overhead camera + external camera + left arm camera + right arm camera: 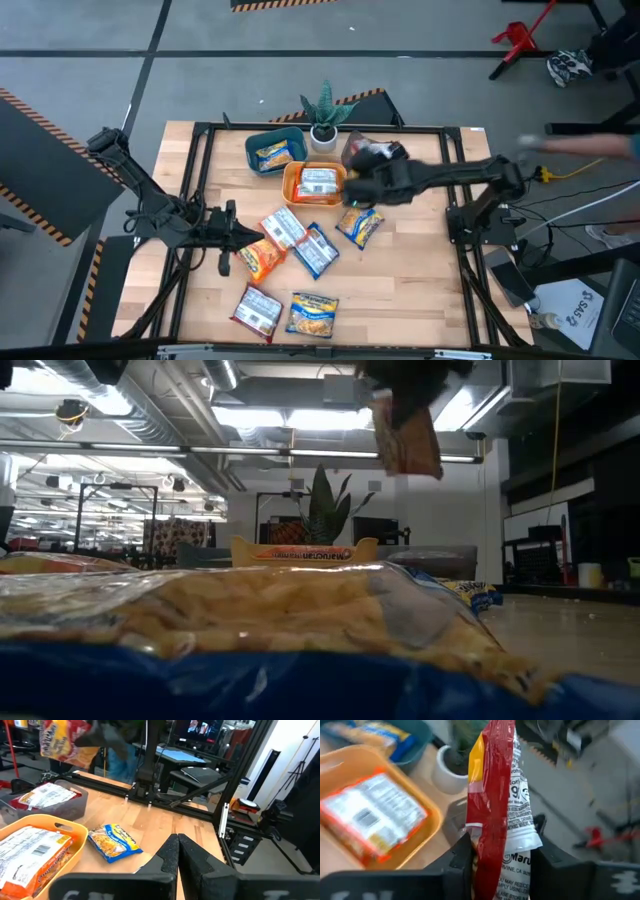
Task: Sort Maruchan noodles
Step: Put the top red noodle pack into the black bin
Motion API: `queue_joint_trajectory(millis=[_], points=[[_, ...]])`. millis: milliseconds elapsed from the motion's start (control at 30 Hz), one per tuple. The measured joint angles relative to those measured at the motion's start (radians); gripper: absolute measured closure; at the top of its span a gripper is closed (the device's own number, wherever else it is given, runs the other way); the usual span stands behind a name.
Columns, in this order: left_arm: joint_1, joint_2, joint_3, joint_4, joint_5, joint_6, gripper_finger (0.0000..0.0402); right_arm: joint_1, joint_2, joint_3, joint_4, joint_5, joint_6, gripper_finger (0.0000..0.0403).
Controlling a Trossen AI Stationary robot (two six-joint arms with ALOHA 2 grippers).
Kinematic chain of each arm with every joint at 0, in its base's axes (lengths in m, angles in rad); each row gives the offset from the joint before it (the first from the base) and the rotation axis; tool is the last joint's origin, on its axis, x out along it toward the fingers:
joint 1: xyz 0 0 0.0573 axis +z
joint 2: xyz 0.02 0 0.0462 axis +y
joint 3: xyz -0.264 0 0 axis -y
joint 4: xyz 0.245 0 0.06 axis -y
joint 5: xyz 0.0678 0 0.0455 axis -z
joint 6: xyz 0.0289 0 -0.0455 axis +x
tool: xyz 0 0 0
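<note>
1. Right tool [362, 170], seen from above, is over the far middle of the surface [420, 280], beside the orange bin [292, 190] and above the grey bin [352, 145]. It pinches a red-and-white packet [352, 155]. The teal bin [262, 140] holds one yellow-and-blue packet [272, 154], and the orange bin holds an orange packet [318, 183]. The left tool [228, 240] waits high at the left side, its fingers pressed together on nothing. Several loose packets [300, 240] lie between the arms and nearer the front edge. A potted plant [324, 115] stands behind the bins.

2. In the low view, the held packet [408, 438] hangs high in the air, clear of everything. One packet close to the camera fills the bottom of this view.

3. In the left wrist view, the left tool [178, 852] has its fingers touching each other. The grey bin [75, 805] already contains a red-and-white packet [44, 795], and the right arm carries its packet [65, 740] above it.

4. In the right wrist view, the right tool [502, 862] grips the red-and-white packet [495, 795] on its edge, standing upright between both fingers.

5. I judge the step in hand is delivery of this packet to the grey bin. The next move calls for lowering over that bin, not the orange one beside it, and then spreading the fingers.
</note>
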Motion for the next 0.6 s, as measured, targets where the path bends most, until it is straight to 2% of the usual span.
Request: queue_joint_trajectory(millis=[133,233,433,500,600], points=[[-0.002,0.0,0.0,-0.002,0.0,0.0,0.0402,-0.1,-0.126,-0.205,0.275,-0.081,0.0,0.0294],[-0.002,0.0,0.0,-0.007,0.0,0.001,0.0402,-0.174,-0.196,-0.359,0.498,-0.096,0.02,0.0294],[-0.002,0.0,0.0,-0.015,0.0,0.0,0.0402,-0.286,-0.195,-0.564,1.003,-0.188,0.046,0.0293],[-0.002,0.0,0.0,-0.016,0.0,0.0,0.0402,-0.309,-0.17,-0.592,1.074,-0.204,0.054,0.0293],[-0.002,0.0,0.0,-0.016,0.0,0.0,0.0402,-0.324,-0.146,-0.6,1.069,-0.191,0.096,0.0293]])
